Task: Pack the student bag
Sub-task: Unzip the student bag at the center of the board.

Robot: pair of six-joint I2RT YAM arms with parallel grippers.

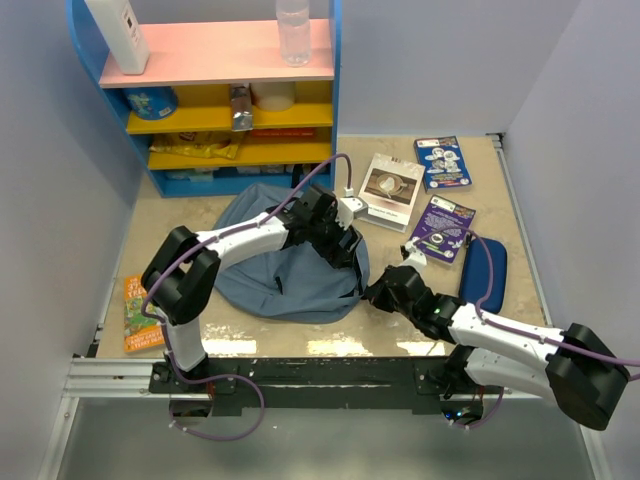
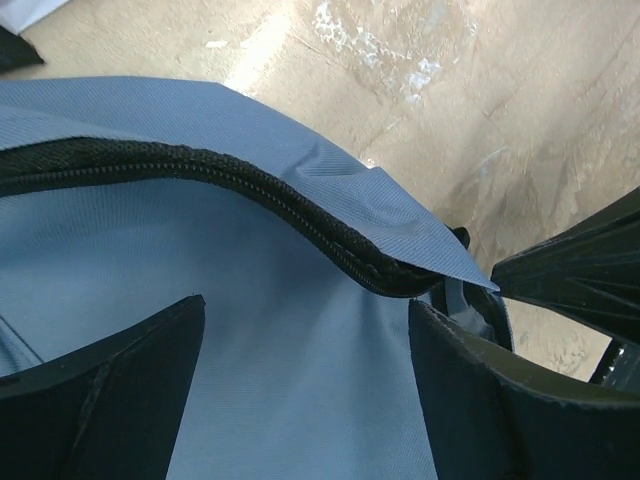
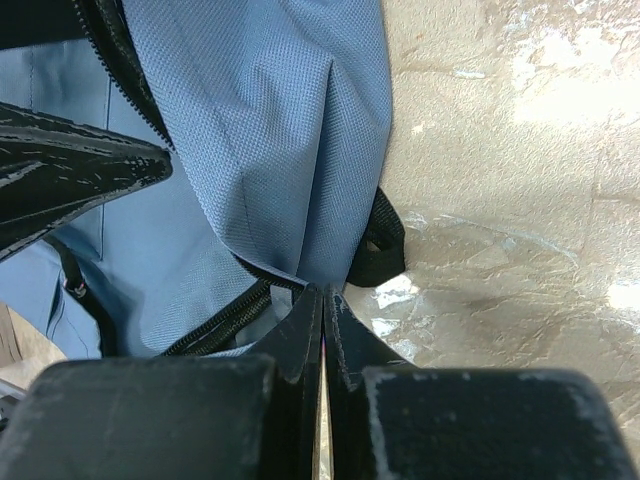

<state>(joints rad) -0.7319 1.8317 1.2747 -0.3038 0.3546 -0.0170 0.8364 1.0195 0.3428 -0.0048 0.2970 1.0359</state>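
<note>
The student bag [image 1: 285, 275] is a slate-blue fabric backpack lying flat in the middle of the table. Its black zipper [image 2: 260, 185] runs in a curve across the left wrist view. My left gripper [image 1: 345, 245] is over the bag's right side, open, with its fingers [image 2: 130, 380] straddling bare blue fabric just below the zipper [image 2: 305, 330]. My right gripper [image 1: 376, 292] is at the bag's right edge. Its jaws are shut [image 3: 322, 292], and a fold of the bag's fabric [image 3: 290, 150] by the zipper and a black strap loop [image 3: 380, 250] runs into their tips.
Three books [image 1: 391, 190] [image 1: 442, 162] [image 1: 441, 228] lie at the back right. A dark-blue pencil case [image 1: 484, 272] lies beside the right arm. Another book [image 1: 140, 312] sits at the left edge. A coloured shelf [image 1: 230, 90] with bottles stands at the back.
</note>
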